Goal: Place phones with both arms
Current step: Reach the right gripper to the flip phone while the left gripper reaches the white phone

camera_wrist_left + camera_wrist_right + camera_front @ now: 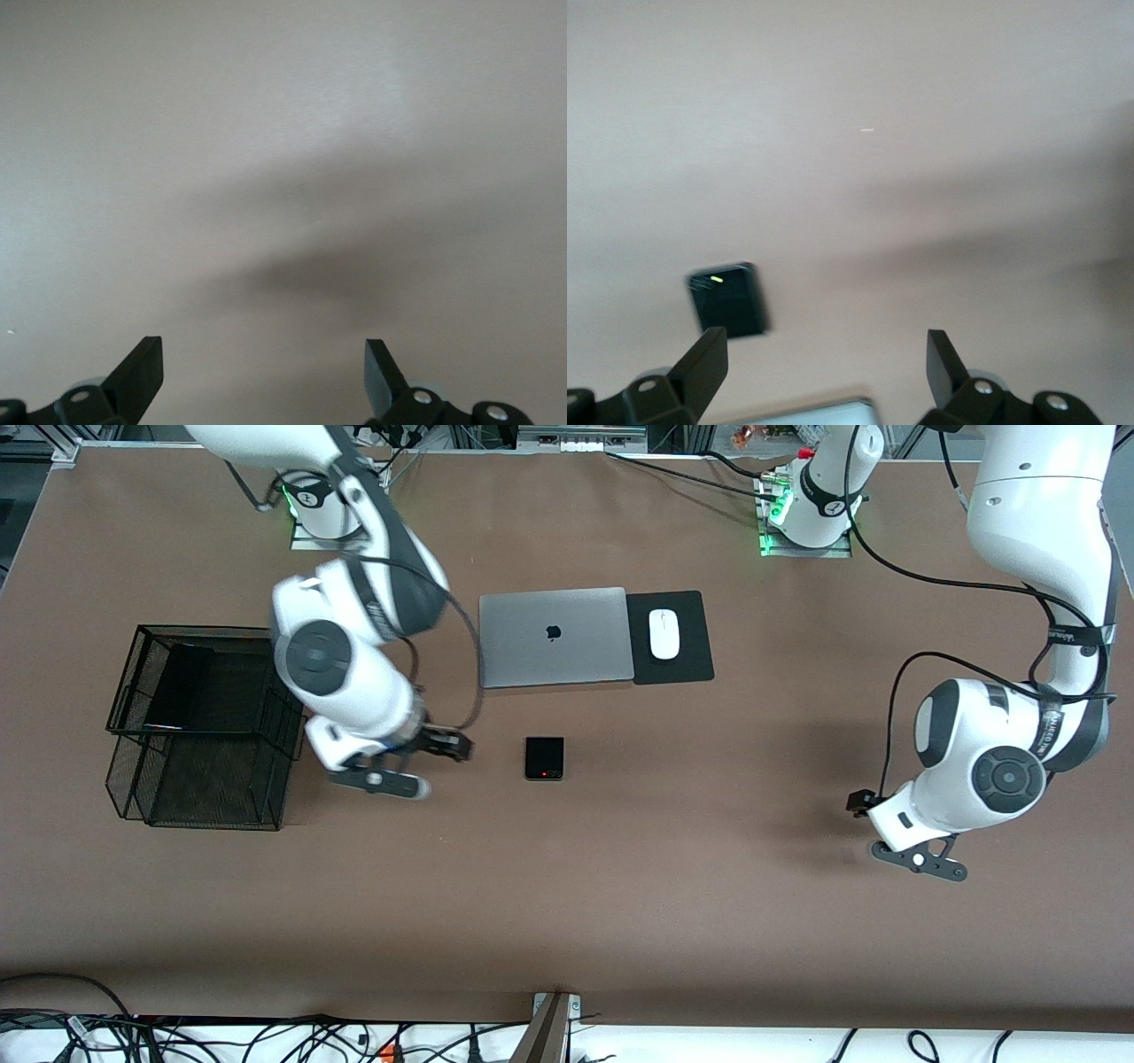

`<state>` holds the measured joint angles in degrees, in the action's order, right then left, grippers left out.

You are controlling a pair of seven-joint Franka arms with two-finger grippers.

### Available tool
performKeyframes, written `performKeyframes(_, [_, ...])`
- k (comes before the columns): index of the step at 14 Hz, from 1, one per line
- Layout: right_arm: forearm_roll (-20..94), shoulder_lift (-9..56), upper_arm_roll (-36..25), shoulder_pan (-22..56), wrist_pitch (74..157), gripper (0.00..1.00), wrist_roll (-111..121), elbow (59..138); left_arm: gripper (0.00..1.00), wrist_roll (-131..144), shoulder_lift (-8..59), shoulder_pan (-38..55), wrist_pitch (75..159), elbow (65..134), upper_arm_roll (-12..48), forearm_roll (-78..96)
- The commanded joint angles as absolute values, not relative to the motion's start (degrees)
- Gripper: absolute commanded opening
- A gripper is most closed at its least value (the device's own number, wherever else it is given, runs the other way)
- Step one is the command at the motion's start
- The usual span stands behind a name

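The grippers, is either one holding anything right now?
Nothing is held. The right gripper and the left gripper are both open over bare table.

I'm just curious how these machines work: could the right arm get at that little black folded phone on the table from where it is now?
Probably yes. The right gripper is open and empty, up over bare table beside the folded phone. Nothing lies between them, and the laptop sits clear of it.

Laptop: silver, lid closed, flat on the table.
Mouse: white, on a black pad touching the laptop.
Wire basket: black mesh, 2 tiers, toward the right arm's end.
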<state>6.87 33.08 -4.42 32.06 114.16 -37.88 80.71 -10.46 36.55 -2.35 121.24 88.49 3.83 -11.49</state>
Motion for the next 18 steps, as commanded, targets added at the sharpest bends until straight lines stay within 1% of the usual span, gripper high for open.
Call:
performKeyframes(1, [6.77, 40.15, -4.04, 35.23, 119.06, 0.99, -43.22, 75.5, 1.0, -13.79, 33.4, -5.44, 126.02, 94.38, 4.48, -12.92])
performKeyframes(3, [6.51, 43.23, -4.3, 38.13, 123.55, 0.99, -49.46, 75.5, 1.0, -13.97, 32.61, -6.67, 129.45, 96.85, 4.48, -12.92])
performKeyframes(7, [2.82, 48.41, -4.48, 41.83, 128.39, 0.99, -55.97, 74.45, 1.0, -14.32, 32.7, -11.76, 130.08, 97.21, 4.57, -12.92])
performKeyframes(10, [0.01, 50.18, -4.48, 43.24, 128.94, 0.99, -57.48, 74.27, 1.0, -19.32, 32.52, -17.82, 133.58, 99.22, 4.83, -12.92])
performKeyframes(15, [-0.26, 51.94, -4.39, 44.56, 129.11, 0.99, -57.22, 74.62, 1.0, -20.3, 31.9, -21.97, 136.93, 102.39, 5.01, -12.83])
performKeyframes(18, [-2.72, 52.91, -4.31, 44.91, 129.2, 0.99, -56.87, 74.79, 1.0, -20.04, 31.64, -24.08, 139.3, 104.94, 5.27, -12.13])
